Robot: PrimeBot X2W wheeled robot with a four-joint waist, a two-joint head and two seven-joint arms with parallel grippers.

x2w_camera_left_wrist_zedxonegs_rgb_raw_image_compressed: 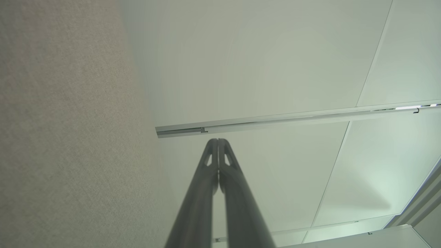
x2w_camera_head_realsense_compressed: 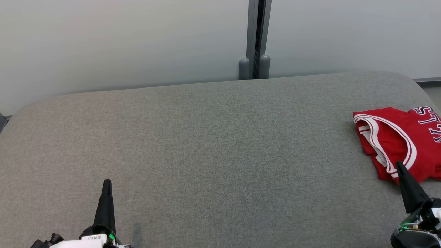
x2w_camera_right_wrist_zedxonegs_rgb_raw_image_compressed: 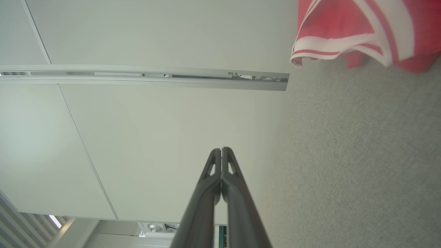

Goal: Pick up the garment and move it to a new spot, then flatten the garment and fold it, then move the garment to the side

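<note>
Currently the right gripper (x2w_camera_head_realsense_compressed: 399, 164) has its two fingers pressed together and holds nothing. The red garment (x2w_camera_head_realsense_compressed: 396, 137) with white trim lies folded just ahead of its tip and slightly to the outer side, on the grey padded surface (x2w_camera_head_realsense_compressed: 220, 137). The right wrist view shows bare surface between tip and cloth. Well apart to the left, the left gripper (x2w_camera_head_realsense_compressed: 107, 182) is likewise closed tight and empty, over bare surface.
</note>
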